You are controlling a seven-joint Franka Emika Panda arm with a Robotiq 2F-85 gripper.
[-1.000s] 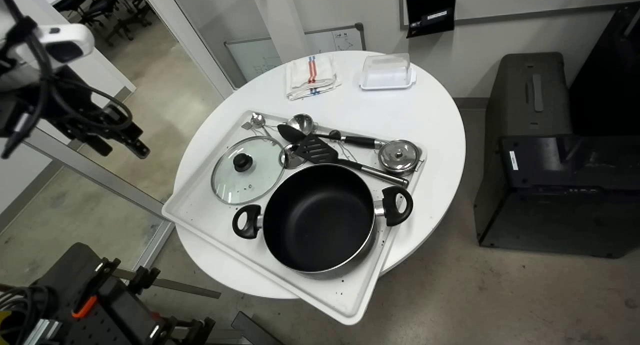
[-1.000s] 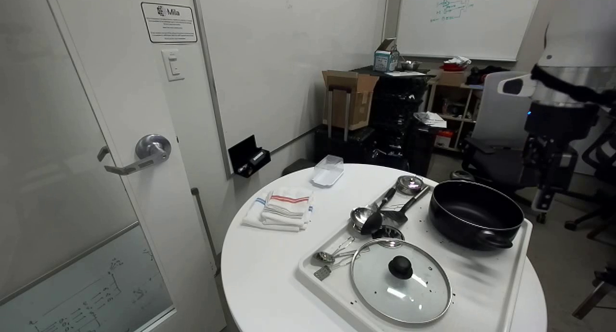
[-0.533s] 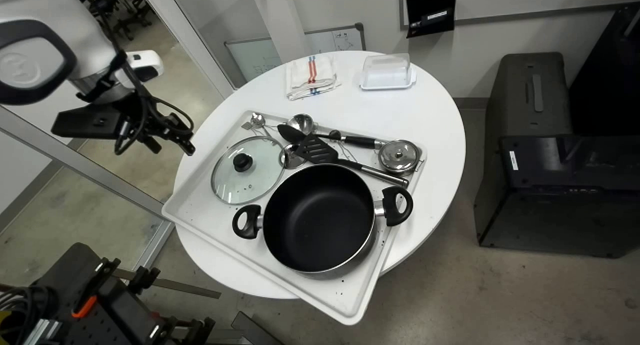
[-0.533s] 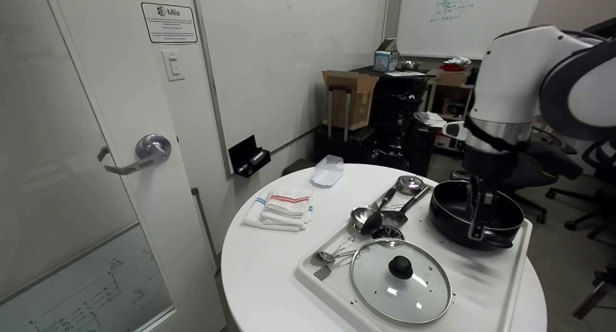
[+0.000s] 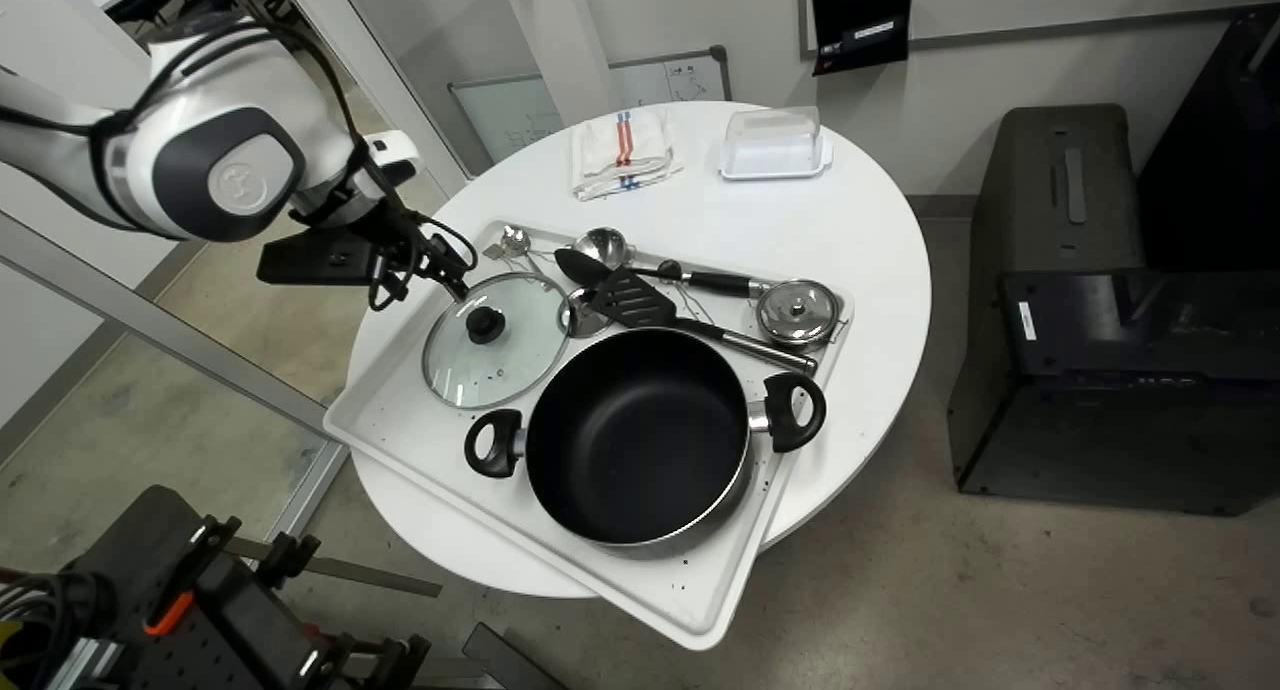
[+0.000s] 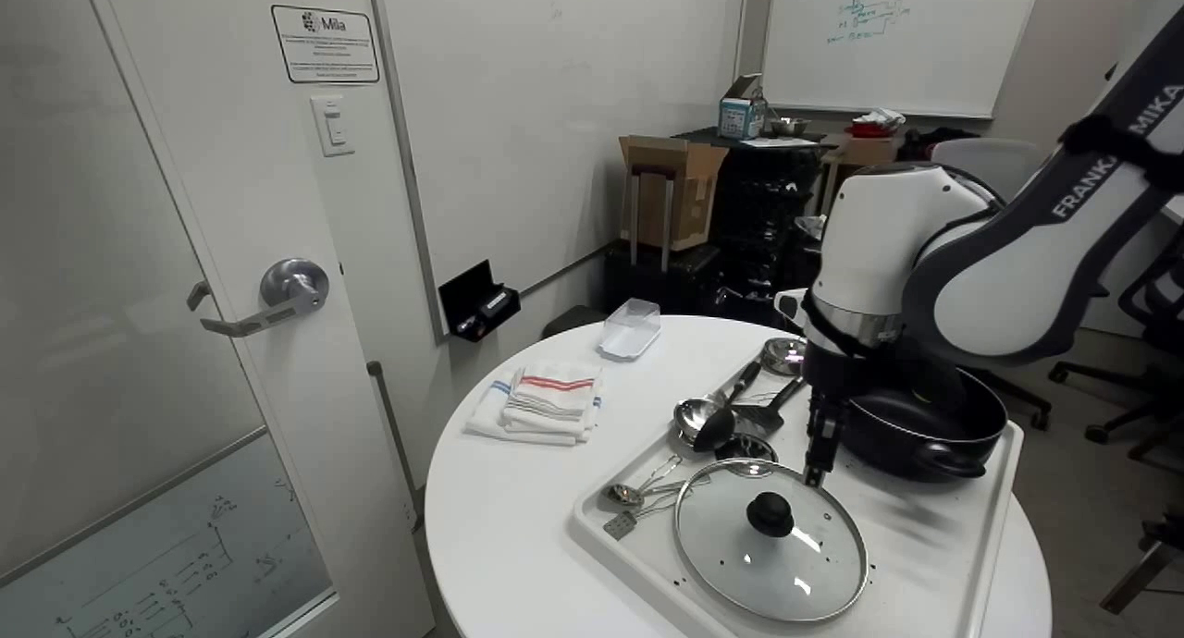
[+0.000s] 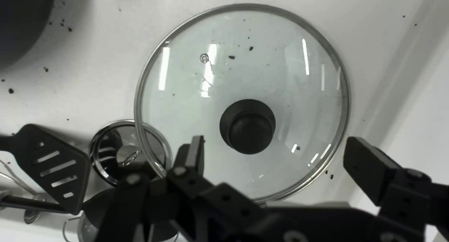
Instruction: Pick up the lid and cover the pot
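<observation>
Swung closer to the lid [image 7: 242, 91], the tool [image 7: 273, 147] hangs, jaws wide apart; the pot [image 5: 638, 435] stands beside the lid

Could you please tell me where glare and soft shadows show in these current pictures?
Wrist view: bright streaks of glare across the glass lid, a soft shadow on the tray beside the pot; in an exterior view, small white reflections near the lid's black knob.
</observation>
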